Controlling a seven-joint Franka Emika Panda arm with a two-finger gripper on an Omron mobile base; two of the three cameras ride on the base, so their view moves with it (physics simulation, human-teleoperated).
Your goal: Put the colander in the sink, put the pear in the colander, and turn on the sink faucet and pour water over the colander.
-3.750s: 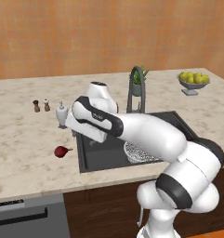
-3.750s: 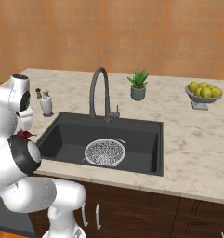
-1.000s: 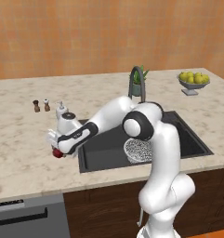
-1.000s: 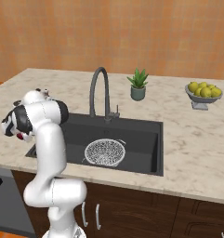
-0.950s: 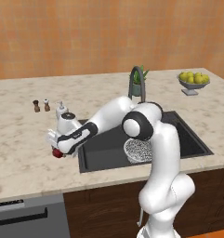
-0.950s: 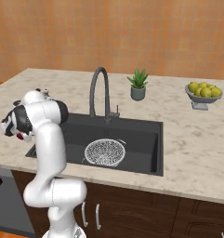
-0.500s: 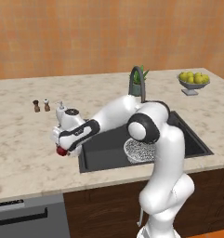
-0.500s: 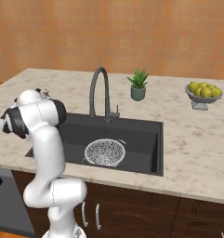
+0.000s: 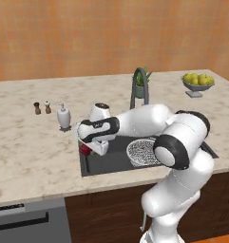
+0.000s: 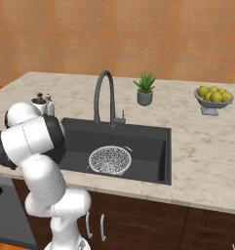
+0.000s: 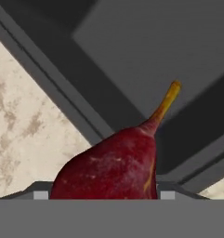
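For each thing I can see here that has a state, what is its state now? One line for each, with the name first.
gripper: shut on the pear, at the sink's left edge
pear: held, lifted, stem pointing away from the hand
colander: upright in the sink, empty
sink: dry, holds the colander
sink faucet: no water running
fruit bowl: full, on the counter
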